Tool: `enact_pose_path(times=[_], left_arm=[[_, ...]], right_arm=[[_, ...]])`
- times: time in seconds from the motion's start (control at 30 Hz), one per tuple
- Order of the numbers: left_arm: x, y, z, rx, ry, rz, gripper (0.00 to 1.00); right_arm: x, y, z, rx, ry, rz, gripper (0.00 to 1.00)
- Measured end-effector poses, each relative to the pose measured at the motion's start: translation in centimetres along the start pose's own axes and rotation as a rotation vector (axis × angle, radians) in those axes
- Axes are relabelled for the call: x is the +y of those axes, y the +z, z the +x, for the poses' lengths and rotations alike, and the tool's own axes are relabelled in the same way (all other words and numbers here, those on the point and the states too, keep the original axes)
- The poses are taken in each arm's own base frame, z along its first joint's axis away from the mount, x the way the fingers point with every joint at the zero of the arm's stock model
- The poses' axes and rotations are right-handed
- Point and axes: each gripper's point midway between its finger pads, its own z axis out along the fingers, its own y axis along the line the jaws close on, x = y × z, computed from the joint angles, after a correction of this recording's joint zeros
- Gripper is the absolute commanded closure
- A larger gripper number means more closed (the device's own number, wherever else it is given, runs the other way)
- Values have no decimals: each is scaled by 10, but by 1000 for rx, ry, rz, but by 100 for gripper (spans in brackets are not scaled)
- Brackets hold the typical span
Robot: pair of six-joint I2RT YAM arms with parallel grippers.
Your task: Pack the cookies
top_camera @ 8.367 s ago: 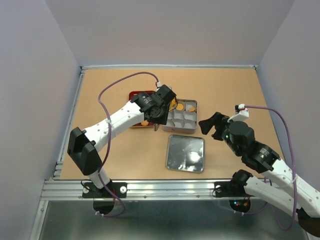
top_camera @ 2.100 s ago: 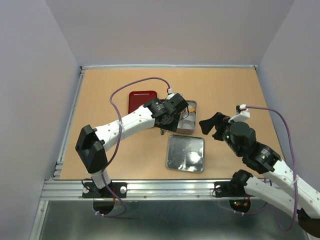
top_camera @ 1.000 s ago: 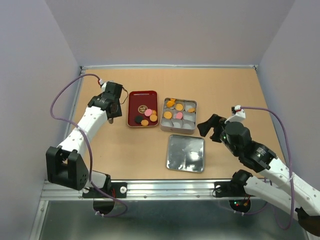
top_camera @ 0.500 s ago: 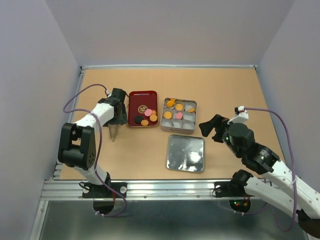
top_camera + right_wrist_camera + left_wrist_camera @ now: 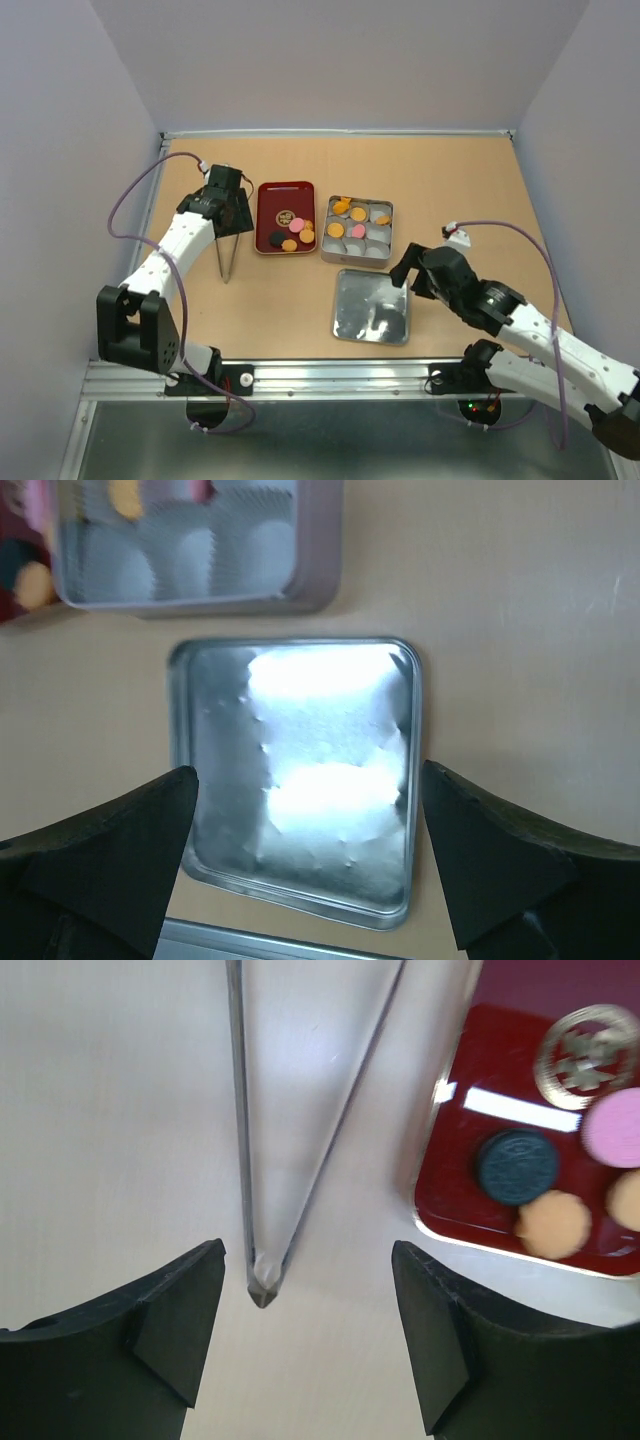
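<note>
From above: cookies (image 5: 290, 231) lie in a red tray (image 5: 264, 204), just right of the left gripper (image 5: 232, 222); more sit in the compartmented tin (image 5: 382, 256). Metal tongs (image 5: 228, 255) lie on the table (image 5: 480, 190) below that gripper. The right gripper (image 5: 403, 270) hangs by the lid (image 5: 371, 306).

Left wrist: the left gripper (image 5: 308, 1260) is spread wide and empty, the joined end of the tongs (image 5: 262, 1290) between its fingers; cookies (image 5: 555, 1225) lie to the right, apart from it.

Right wrist: the right gripper (image 5: 308, 780) gapes wide and empty over the lid (image 5: 300, 780); cookies (image 5: 125, 495) lie beyond, in the tin (image 5: 310, 575).
</note>
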Motion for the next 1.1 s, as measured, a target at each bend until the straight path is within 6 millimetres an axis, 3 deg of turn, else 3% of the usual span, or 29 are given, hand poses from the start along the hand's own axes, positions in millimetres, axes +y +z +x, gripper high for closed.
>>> enact_pose_path(times=[0.13,0.23,0.43,0.63,0.67,0.8,0.9,0.93,1.0,1.1], left_arm=[[-16,-39,-28,-118,-26,94,21],[-24,-54,-30,-145,-27,137,22],[-29,-54,-21,-122,-21,165,23],[-27,-51,-7,-99,-16,173,24],[-27,-50,-5,-95,-15,174,24],[-28,-47,0,-85,-12,180,24],[-29,-45,3,-77,-9,186,24],[-30,-45,4,-76,-9,188,24],[-30,-46,3,-80,-10,191,24],[-30,-49,1,-90,-13,200,24]], right_arm=[[-33,24,63,224,-43,152,9],[-53,24,88,308,-45,218,16],[-53,19,87,302,-16,209,27],[-64,27,105,374,-41,281,38],[-66,29,109,388,-45,292,46],[-66,35,114,402,-57,300,56],[-62,40,113,397,-63,287,74],[-61,41,113,398,-65,286,86],[-59,45,113,399,-73,280,100],[-56,47,114,401,-73,269,100]])
